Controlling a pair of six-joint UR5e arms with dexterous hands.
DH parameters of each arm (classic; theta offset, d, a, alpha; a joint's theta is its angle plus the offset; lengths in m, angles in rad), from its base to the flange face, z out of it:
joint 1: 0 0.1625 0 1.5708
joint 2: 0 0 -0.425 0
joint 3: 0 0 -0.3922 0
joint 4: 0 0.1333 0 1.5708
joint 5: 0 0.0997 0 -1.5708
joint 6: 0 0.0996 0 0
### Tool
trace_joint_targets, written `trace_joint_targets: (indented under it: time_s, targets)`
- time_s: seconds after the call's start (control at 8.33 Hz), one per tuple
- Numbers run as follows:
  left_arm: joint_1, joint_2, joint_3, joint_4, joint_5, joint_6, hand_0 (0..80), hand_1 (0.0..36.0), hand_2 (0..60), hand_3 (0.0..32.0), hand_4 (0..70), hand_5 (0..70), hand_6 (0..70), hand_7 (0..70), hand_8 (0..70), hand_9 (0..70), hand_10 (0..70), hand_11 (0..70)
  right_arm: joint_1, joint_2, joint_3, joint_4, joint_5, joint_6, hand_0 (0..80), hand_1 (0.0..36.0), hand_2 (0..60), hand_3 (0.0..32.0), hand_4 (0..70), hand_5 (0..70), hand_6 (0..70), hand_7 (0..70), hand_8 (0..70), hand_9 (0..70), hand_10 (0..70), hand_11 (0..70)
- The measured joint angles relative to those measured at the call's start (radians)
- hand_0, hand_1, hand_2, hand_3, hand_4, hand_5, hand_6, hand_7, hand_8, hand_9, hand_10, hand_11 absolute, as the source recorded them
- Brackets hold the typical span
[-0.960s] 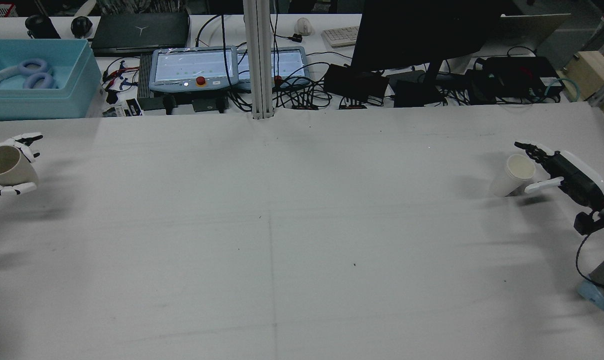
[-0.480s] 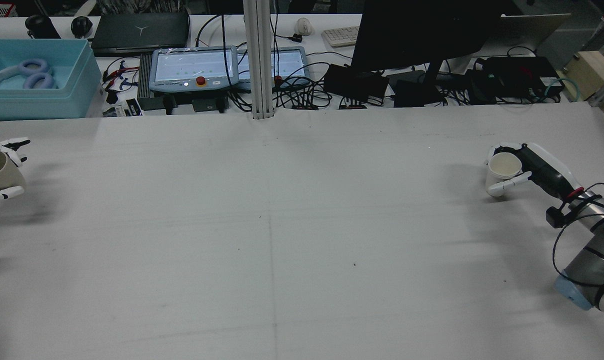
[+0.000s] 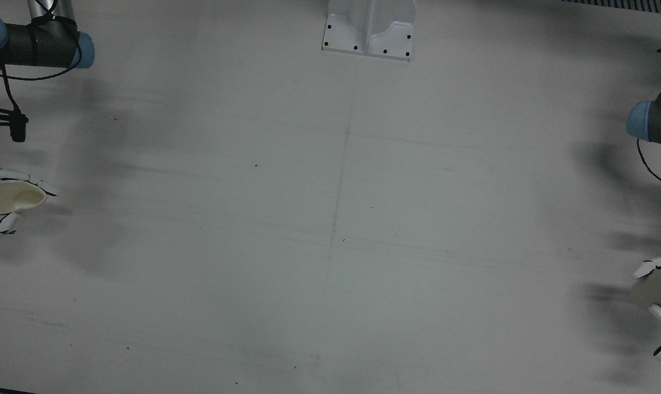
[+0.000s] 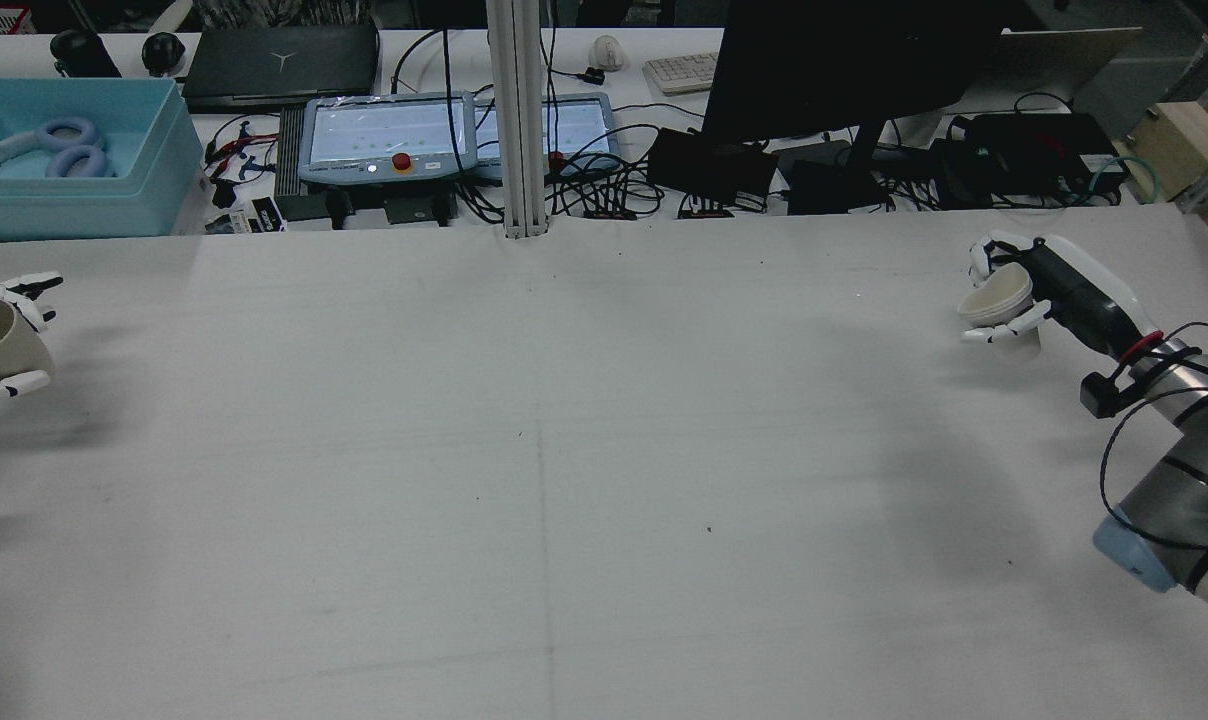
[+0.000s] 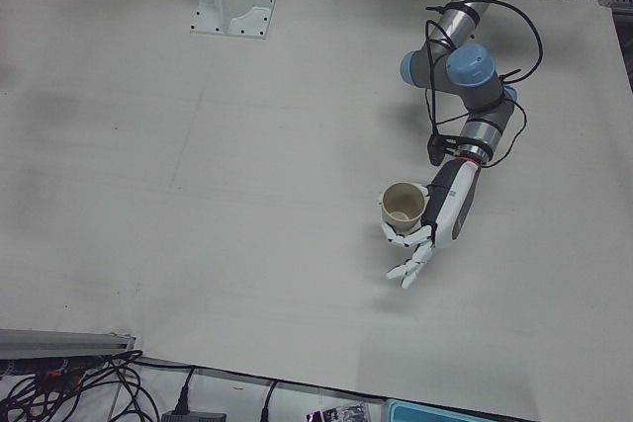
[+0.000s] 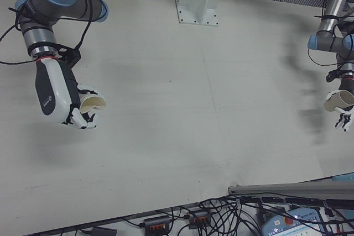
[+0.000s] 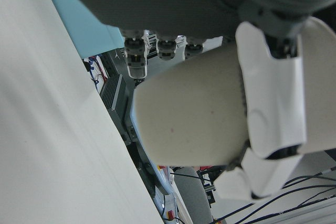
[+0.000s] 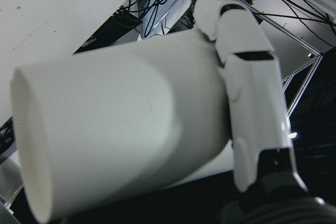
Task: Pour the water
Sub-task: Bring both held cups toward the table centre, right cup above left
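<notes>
Fingers [image 6: 83,118] of the right hand [image 6: 58,95] wrap a white cup [image 6: 90,103], tilted w/ mouth leaning inward, lifted off the tabletop [image 4: 564,450] near its right edge. Left hand [image 5: 435,219] grips a beige cup [image 5: 403,203], upright, held above the tabletop near the left edge; its fingers curl round the wall w/ a few tips splayed free below. The two cups are well apart, at opposite sides.

Handling, as a guess: both look like light, thin-walled cups, prob. paper or plastic, so walls may buckle if squeezed hard and feel slick. Best hold is mid-wall, below the rim. Can't tell if either holds water.

Tabletop is a plain pale cloth, faint crease down the middle, nothing on it btw. the hands. Beyond the far edge: monitor [image 4: 844,70], cables, a blue bin [image 4: 74,190].
</notes>
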Motion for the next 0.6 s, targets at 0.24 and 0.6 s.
trace_joint_targets:
  time_s: [0.24,0.6]
  targets:
    - [0.073,-0.085,-0.069,0.113,-0.004,0.038,62.3,36.0,60.0,0.0,70.0,70.0,12.2,20.1,9.0,5.9,10.6,16.9,-0.006,0.075,0.11,-0.163,0.004,-0.014,80.0,36.0,30.6,0.0,31.2,70.0,68.5,70.0,55.7,68.2,56.0,70.0]
    - [0.253,-0.307,-0.085,0.269,-0.006,0.15,61.8,36.0,60.0,0.0,70.0,70.0,13.8,20.5,9.7,6.4,11.5,18.0,-0.027,0.189,0.18,-0.307,0.008,-0.084,80.0,36.0,33.0,0.0,36.0,70.0,70.0,70.0,54.0,65.3,53.0,70.0]
